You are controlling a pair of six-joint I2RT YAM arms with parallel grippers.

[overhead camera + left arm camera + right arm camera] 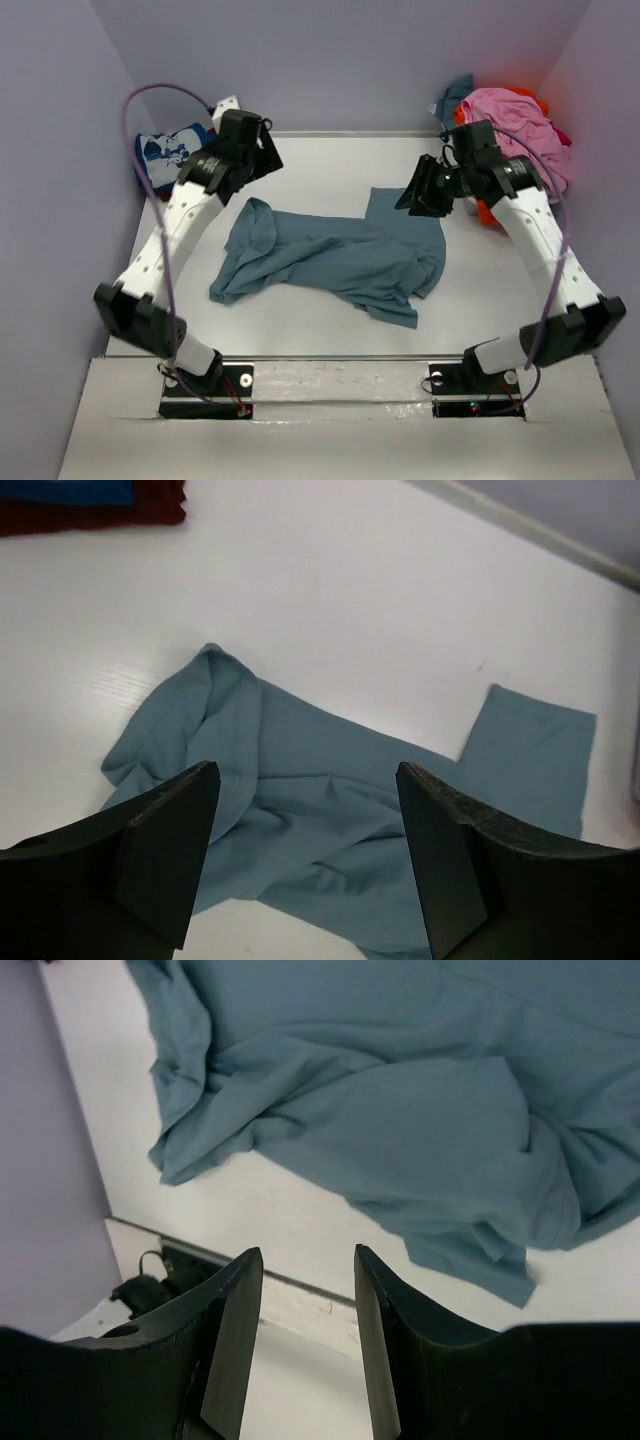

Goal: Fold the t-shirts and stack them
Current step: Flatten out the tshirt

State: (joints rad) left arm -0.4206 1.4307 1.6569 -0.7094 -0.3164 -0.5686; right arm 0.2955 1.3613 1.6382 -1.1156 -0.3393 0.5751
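1. Your plain slate-blue soft cloth t-shirt (340, 262) lay crumpled in the middle of the white bench (330, 165), its long axis running left to right.
2. Your left end effector (305, 780) hung spread wide and empty above the shirt's left end.
3. Your right end effector (307, 1260), parted and empty, looked nearer, by the right sleeve.

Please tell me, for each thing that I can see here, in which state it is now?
slate-blue t-shirt: unfolded, crumpled, held by no tool.
printed blue t-shirt: folded, on top of the dark red t-shirt.
dark red t-shirt: folded, under the printed one.
pink t-shirt: unfolded, heaped at the far right.
left tool: open, empty.
right tool: open, empty.
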